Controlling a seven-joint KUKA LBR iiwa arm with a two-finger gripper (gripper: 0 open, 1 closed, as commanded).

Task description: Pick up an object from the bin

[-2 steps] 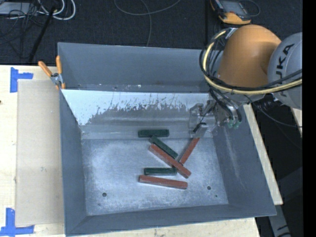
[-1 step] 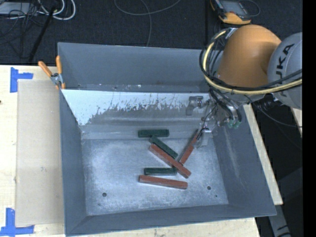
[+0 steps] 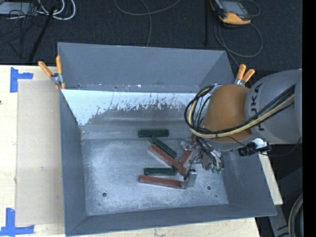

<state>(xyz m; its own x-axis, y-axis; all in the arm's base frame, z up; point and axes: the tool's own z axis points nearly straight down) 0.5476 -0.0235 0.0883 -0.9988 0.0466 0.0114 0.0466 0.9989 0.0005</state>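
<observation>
I see the end effector (image 3: 190, 176) down on the floor of the bin (image 3: 98, 181), toward 4 o'clock from the floor's middle, at the right end of the low brown bar (image 3: 158, 181). I cannot tell whether it is open or closed, nor whether its metal tip touches that bar's end or just overlaps it. The bar is flat, thin and straight, reddish brown, lying nearly level.

Just beside it toward 12 lies a short green bar (image 3: 158, 171), dark and equally flat. A slanted brown bar (image 3: 165, 157) runs from 10 to 4, its lower end near the end effector. A tilted green bar (image 3: 162, 147) lies along its upper side. A top green bar (image 3: 153, 133) lies level at 12 of the cluster, close above the tilted one's upper end.

The bin's dull grey metal is scuffed pale. Above the end effector sits a smooth, rounded orange cover (image 3: 224, 110), ringed by looping cables (image 3: 196, 117).
</observation>
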